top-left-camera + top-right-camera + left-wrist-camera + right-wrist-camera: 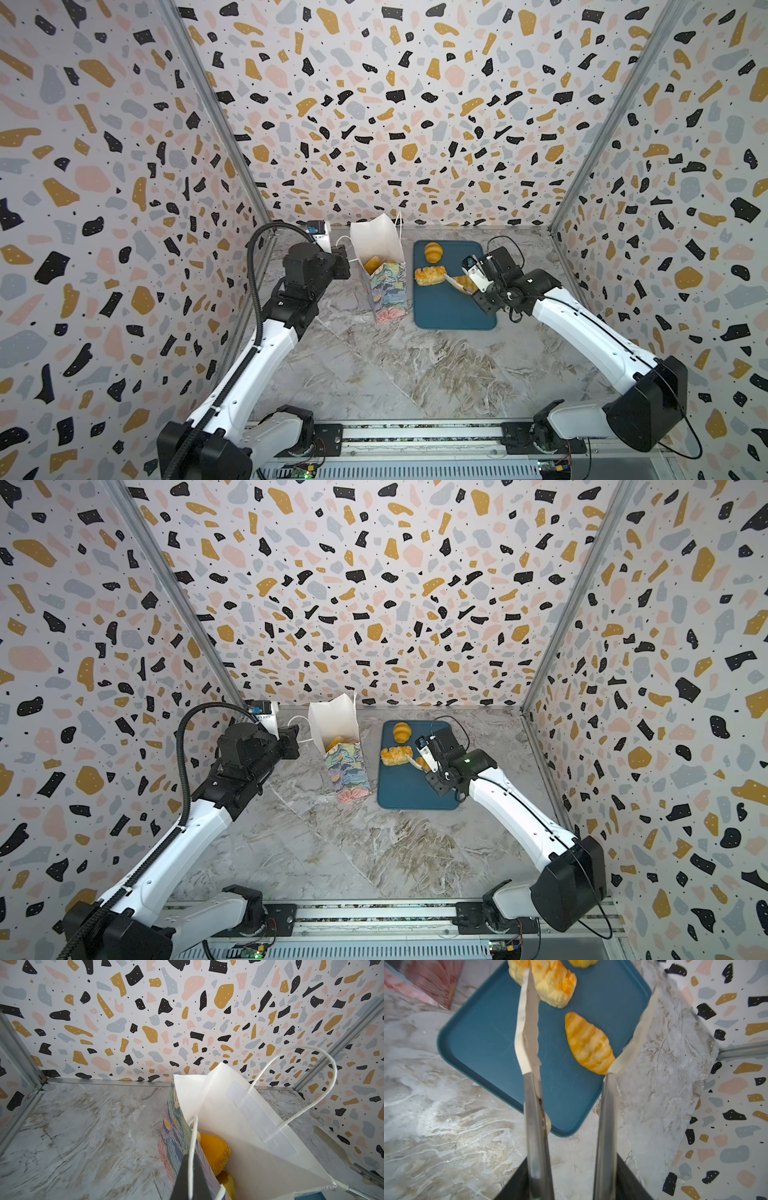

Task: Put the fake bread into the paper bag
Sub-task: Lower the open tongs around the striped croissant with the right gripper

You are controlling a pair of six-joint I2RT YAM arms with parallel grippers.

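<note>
Right wrist view: our right gripper (pixel 571 1185) clasps cream-tipped steel tongs (pixel 535 1118) (tips apart, empty), and squeezed off-centre, the ridged golden-orange toy roll (pixel 588 1043) may skid

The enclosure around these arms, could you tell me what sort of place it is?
Probably a robot test cell: terrazzo-patterned panel walls boxing a marble-look tabletop, and two white-and-black arms mounted on a metal front rail.
</note>
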